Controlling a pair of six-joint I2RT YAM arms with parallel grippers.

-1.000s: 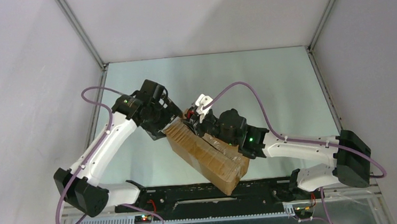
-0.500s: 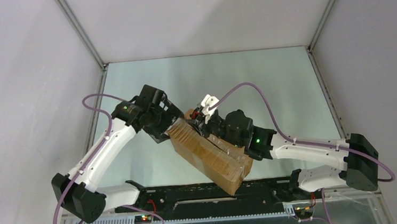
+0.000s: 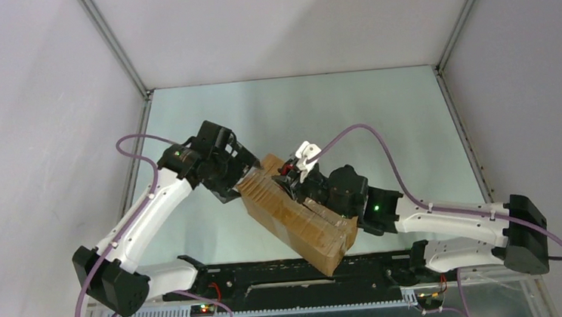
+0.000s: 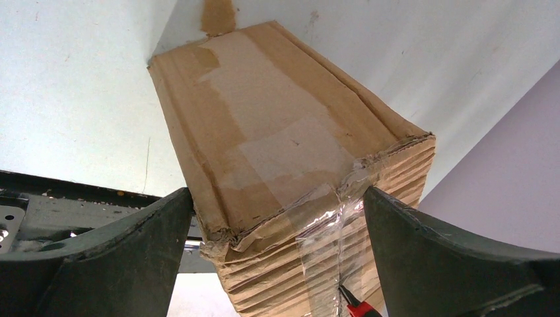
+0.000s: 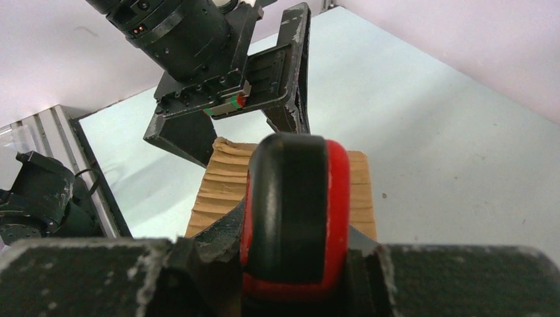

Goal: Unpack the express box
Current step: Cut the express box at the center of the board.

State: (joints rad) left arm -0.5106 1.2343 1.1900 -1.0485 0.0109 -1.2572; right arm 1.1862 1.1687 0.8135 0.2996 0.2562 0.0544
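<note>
Two robot hands meet at one brown express box (image 3: 295, 214) lying slantwise on the pale worktop (image 3: 380, 113). The left hand (image 3: 243, 178) is spread to its widest, its dark fingers (image 4: 132, 247) straddling the taped end of the box, one on each side. The right hand (image 3: 292, 174), beside the left hand over the box's top, is closed around a red-and-black utility knife (image 5: 295, 208), with the box's ridged cardboard just beneath it.

Brown ribbed express box (image 3: 291, 214) with clear glossy tape, red-and-black knife handle (image 5: 294, 211), pale grey-green table (image 3: 380, 113).
</note>
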